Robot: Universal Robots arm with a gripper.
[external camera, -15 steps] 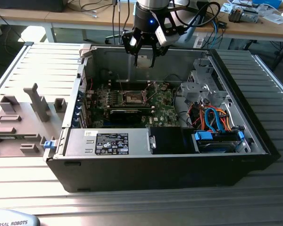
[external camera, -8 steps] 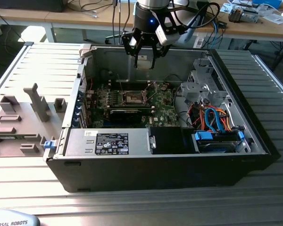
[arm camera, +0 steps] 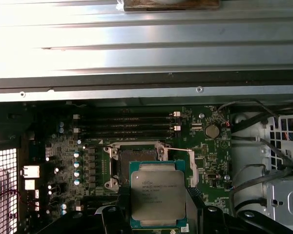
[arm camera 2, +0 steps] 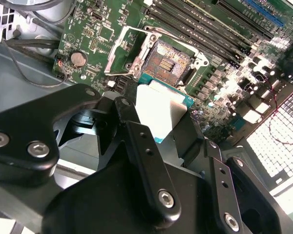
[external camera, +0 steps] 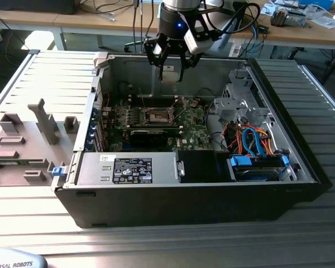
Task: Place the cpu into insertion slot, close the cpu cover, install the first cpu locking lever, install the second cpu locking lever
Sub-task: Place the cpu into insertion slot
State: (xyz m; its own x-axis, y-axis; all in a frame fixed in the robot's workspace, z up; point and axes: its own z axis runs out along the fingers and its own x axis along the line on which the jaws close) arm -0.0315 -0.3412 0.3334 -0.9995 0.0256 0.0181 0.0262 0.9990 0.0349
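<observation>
Claw [external camera: 170, 77] pinches cpu [arm camera: 157, 200] by two edges, hangs inside pc case [external camera: 128, 72] nr far wall, above board [external camera: 192, 125]. Insertion slot [arm camera: 136, 158] bare, cpu cover [arm camera 2: 121, 48] flipped open.

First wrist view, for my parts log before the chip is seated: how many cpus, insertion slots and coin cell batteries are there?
cpu: 1
insertion slot: 1
coin cell battery: 1
Total: 3
</observation>
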